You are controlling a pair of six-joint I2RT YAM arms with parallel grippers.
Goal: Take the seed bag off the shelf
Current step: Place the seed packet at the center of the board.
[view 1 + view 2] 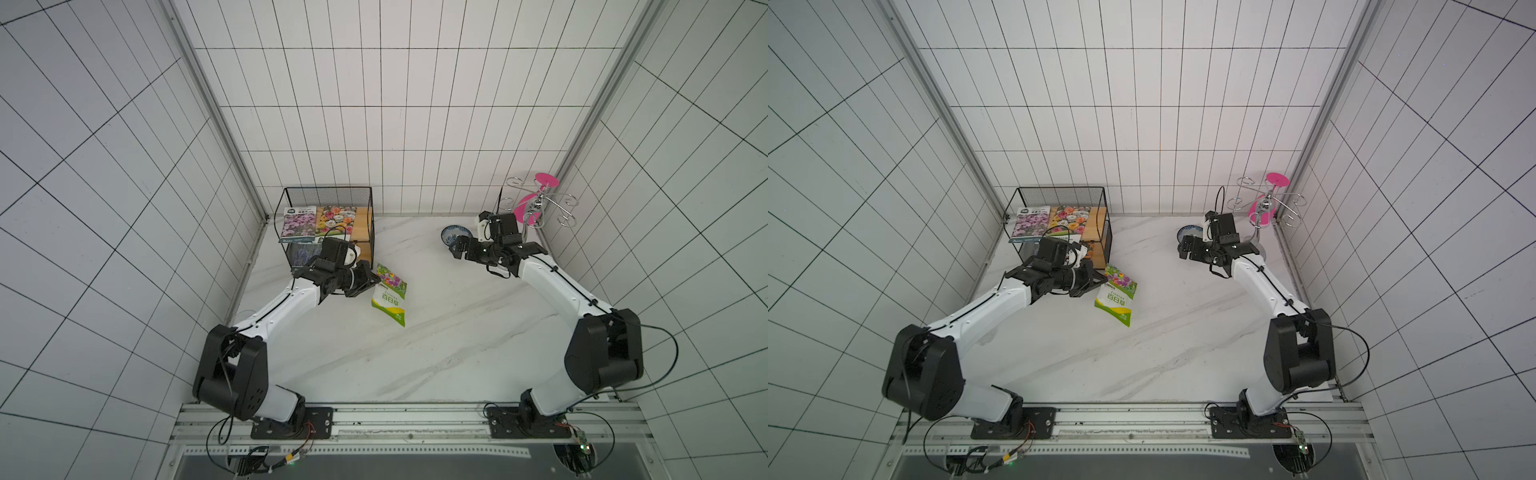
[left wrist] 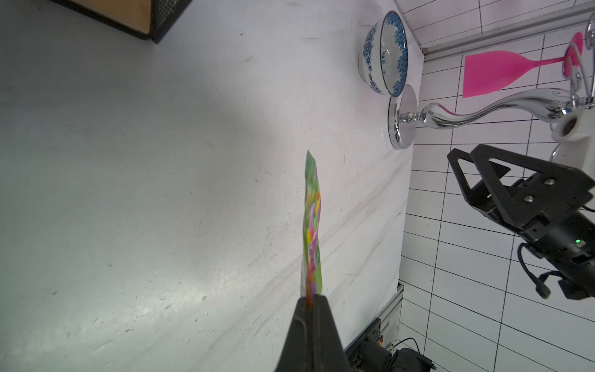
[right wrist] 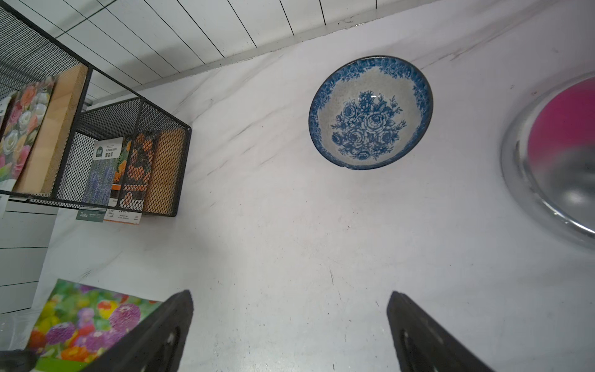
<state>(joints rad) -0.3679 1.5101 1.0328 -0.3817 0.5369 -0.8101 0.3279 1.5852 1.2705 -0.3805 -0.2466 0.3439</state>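
Left gripper (image 1: 373, 285) clamped on seed bag (image 1: 390, 297) at its flowered end. Bag clear of shelf (image 1: 362, 220), long axis running toward robot base. Right gripper (image 3: 289, 294) spread, empty, farther off.

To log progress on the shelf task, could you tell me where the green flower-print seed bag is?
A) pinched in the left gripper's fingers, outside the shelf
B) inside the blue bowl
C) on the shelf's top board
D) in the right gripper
A: the left gripper has its fingers closed on the edge of the seed bag, out beside the shelf.
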